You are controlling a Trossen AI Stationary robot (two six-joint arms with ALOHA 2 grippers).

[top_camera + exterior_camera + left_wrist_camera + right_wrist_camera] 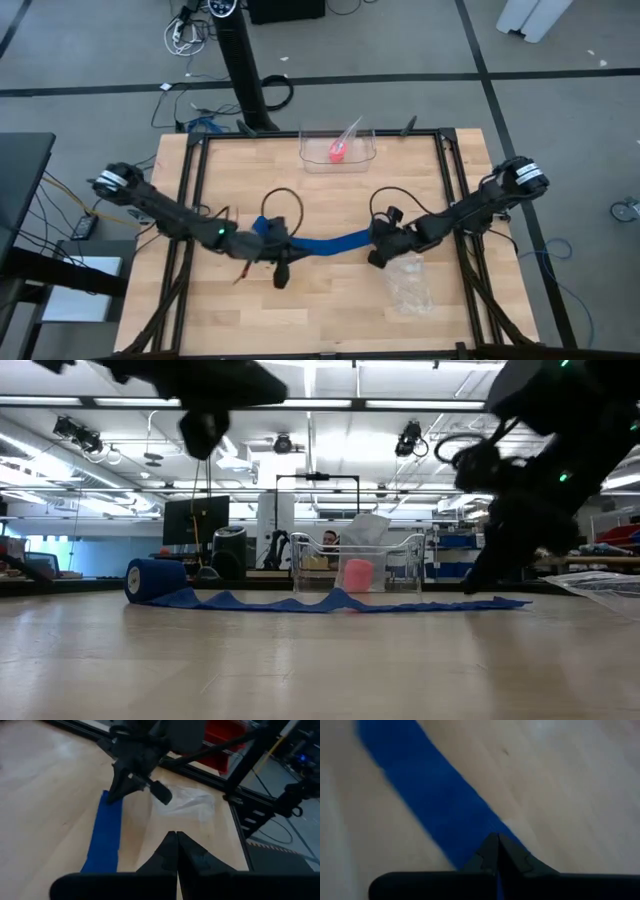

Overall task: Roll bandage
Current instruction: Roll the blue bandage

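- Flat on the wooden table (330,310), the blue bandage (330,244) runs between both arms, its rolled end (155,579) toward the left arm.
- Left gripper (176,836): fingers pressed together, empty, hovering high above the table.
- Right gripper (496,838): closed just above the strip near its far end, a clear plastic bag (410,282) just beside it.

The bandage (325,243) lies across mid-table, between both arms' fingers.

One blue bandage (325,243) across the frame's centre, one small pink roll (337,152) at upper centre, one clear tray (367,160) around it, one clear plastic bag (408,283) at lower right, two dark arms, one wooden table (330,320).
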